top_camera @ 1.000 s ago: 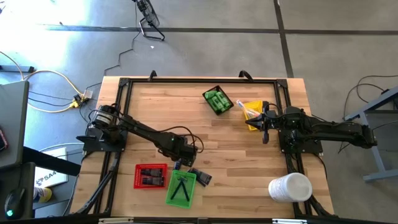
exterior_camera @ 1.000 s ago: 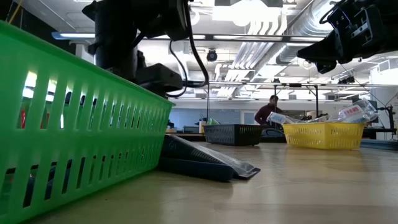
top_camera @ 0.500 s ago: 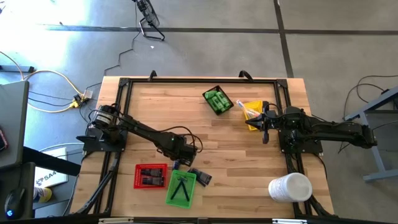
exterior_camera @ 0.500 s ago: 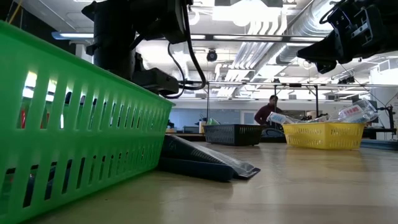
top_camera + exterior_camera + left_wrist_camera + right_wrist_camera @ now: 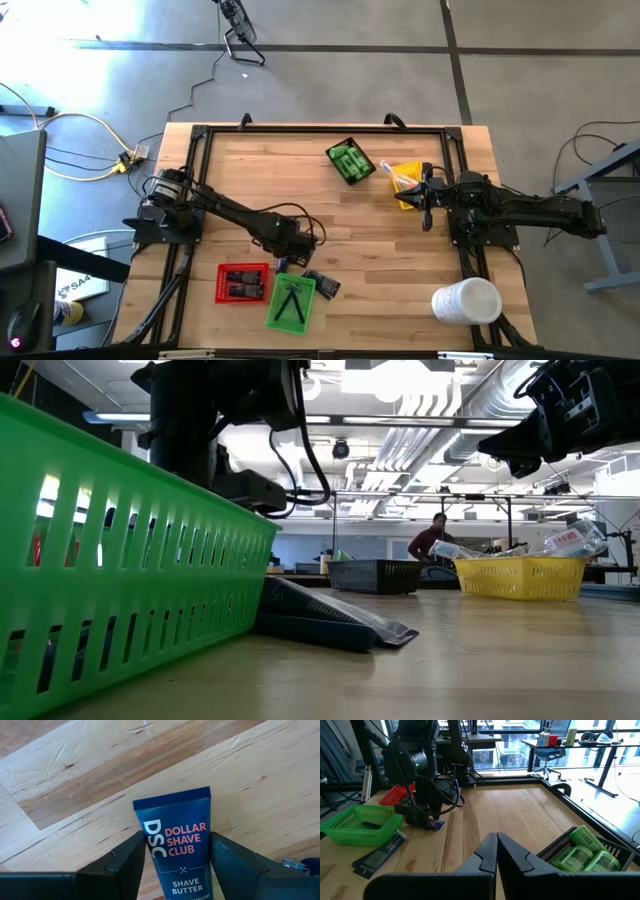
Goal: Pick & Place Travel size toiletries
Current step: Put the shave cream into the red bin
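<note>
- Left gripper (image 5: 177,857): fingers (image 5: 127,862) flank a dark blue flat plastic shave-butter tube (image 5: 177,840) lying on the wooden table (image 5: 75,780); long axis runs along the fingers, crimped end forward; contact looks made, lift pending
- Lime-green slotted tray (image 5: 291,302) just beside
- Right gripper (image 5: 496,851), far side, clenched, nothing held

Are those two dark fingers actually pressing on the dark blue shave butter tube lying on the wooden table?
Touching. In the left wrist view, both fingers of the left gripper sit flush against the sides of the dark blue tube, with no gap showing.
</note>
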Controlling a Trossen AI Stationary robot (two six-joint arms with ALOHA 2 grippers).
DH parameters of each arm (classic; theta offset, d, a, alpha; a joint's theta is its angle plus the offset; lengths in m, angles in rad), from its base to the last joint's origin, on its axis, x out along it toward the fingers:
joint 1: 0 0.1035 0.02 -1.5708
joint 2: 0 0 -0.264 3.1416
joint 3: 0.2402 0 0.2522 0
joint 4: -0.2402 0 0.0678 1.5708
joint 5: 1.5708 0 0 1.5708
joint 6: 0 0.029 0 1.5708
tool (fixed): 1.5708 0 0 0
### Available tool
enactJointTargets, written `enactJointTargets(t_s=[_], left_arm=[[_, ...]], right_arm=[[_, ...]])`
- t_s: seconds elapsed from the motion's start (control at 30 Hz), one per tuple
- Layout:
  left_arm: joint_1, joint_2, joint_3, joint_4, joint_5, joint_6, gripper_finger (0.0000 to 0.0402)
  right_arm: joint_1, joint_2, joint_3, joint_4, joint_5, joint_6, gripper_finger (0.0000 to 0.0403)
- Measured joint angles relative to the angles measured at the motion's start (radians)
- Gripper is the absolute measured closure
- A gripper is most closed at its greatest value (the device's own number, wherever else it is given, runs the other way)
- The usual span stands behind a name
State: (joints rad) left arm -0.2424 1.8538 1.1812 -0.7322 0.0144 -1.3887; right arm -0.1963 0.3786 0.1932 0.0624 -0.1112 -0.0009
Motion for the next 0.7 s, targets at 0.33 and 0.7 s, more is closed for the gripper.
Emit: enactJointTargets(t_s=[0.33,0.7], left_arm=[[-0.001,-0.017,0.008,-0.003,-0.058,0.050,0.0200],[0.000,-0.027,0.084,-0.087,-0.140,0.143,0.0200]], right_arm=[[0.000,0.000,0.000,0.000,0.000,0.000,0.0401],[0.000,0.000,0.000,0.000,0.000,0.000,0.0401]])
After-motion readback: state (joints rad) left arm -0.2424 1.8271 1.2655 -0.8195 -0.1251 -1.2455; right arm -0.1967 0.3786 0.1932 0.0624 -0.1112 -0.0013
